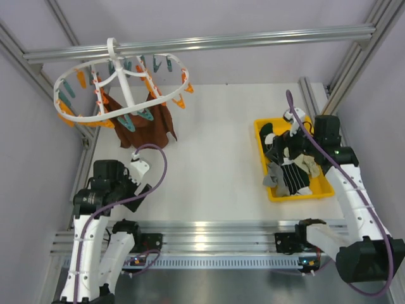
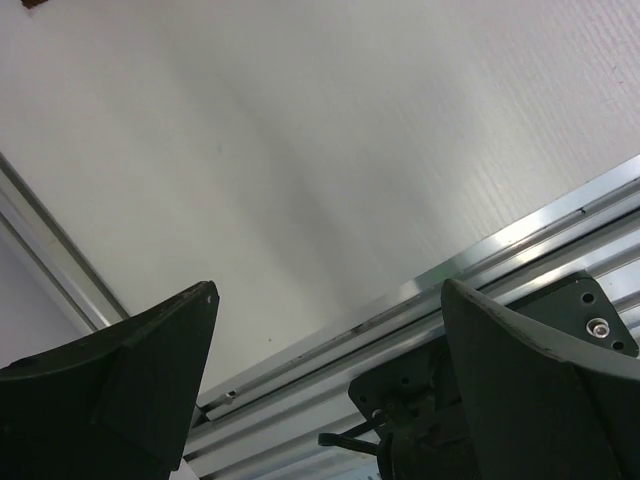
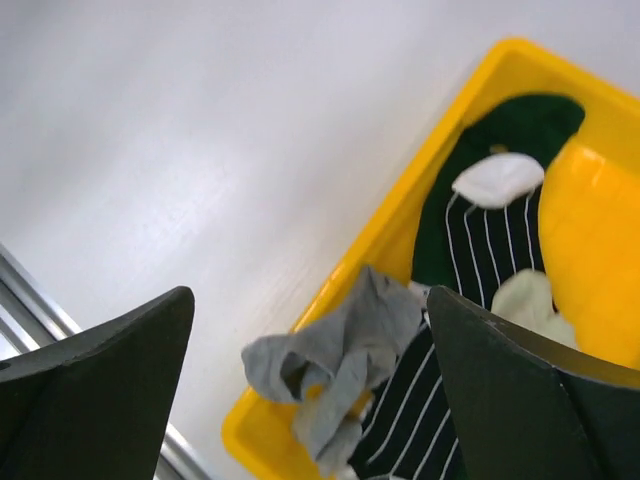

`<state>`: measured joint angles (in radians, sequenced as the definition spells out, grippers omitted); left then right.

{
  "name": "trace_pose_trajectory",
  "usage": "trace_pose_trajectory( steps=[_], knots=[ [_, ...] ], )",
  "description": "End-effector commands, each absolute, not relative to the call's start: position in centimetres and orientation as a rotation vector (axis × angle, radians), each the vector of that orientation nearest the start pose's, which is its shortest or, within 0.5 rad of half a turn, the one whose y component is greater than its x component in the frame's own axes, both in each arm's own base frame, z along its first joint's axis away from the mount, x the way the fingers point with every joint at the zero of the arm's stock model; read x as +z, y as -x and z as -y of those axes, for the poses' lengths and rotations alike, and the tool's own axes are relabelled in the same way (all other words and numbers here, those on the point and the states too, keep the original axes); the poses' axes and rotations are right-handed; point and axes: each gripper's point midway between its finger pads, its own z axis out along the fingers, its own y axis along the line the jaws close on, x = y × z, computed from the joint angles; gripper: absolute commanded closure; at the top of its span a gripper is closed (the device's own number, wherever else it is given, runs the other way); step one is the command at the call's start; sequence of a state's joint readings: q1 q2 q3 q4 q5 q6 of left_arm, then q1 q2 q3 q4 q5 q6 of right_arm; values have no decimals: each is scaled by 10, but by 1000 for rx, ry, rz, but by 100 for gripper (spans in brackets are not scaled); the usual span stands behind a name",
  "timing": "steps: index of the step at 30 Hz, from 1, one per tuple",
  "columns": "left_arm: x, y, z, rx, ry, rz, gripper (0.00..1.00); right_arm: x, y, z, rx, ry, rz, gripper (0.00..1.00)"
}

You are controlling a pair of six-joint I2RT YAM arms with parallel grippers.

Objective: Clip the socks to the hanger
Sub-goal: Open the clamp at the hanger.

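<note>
Left gripper [image 2: 330, 300] hangs over the near-left corner of the table [image 1: 209, 158], jaws spread wide, nothing between them, touching nothing. Right gripper [image 3: 310, 300] hovers at the right edge, jaws just as wide and empty, above the yellow tray [image 3: 400, 220]. There a grey sock [image 3: 335, 355] flops over the rim beside a striped sock [image 3: 490, 250]. The hanger [image 1: 121, 82] hangs over the far-left corner, brown fabric [image 1: 149, 126] clipped beneath.

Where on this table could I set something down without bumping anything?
The widest bare stretch of the white tabletop lies between the brown cloth hanging from the white round plastic hanger and the yellow plastic tray. Crowded: inside the tray, heaped with mixed socks, and under the hanger.
</note>
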<state>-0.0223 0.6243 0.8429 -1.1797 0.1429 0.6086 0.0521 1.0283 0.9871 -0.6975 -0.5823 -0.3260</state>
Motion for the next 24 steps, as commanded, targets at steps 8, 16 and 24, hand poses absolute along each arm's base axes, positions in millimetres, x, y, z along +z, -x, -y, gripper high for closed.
trace_pose_trajectory(
  steps=[8, 16, 24],
  knots=[
    [232, -138, 76, -304, -1035, -1963, 2, 317, -301, -239, 808, 929, -1476, 5],
    [301, -136, 118, -491, -1024, -1633, 7, 387, -327, -314, 911, 907, -1155, 15],
    [357, -163, 129, -580, -838, -1536, 8, 403, -338, -361, 970, 902, -1035, 23]
  ],
)
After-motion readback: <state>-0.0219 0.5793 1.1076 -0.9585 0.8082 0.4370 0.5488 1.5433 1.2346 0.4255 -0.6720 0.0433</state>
